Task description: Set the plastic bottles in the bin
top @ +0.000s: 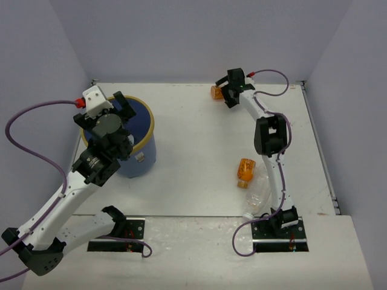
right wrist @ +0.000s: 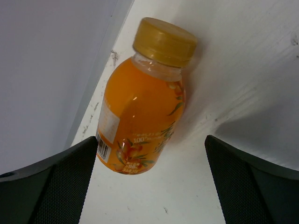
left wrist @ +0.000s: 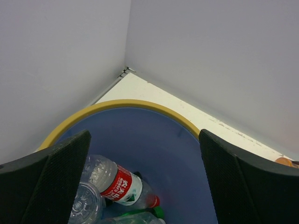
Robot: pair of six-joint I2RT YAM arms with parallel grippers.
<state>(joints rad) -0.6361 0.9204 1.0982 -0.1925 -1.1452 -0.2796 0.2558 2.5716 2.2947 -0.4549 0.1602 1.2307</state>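
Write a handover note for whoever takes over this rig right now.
Left gripper: open, empty, above the bin.
Right gripper: open, over an orange bottle lying by the back wall, not gripped.
Done: a red-label bottle and at least one ribbed bottle are in the bin.
Left: that orange bottle, a second orange bottle and a clear bottle on the table beside the right arm.

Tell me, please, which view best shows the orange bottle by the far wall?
Right wrist: the orange juice bottle fills the frame, cap and label clear, before the open right gripper. Top external shows only a small orange patch beside that gripper. Left wrist: at most an orange sliver.
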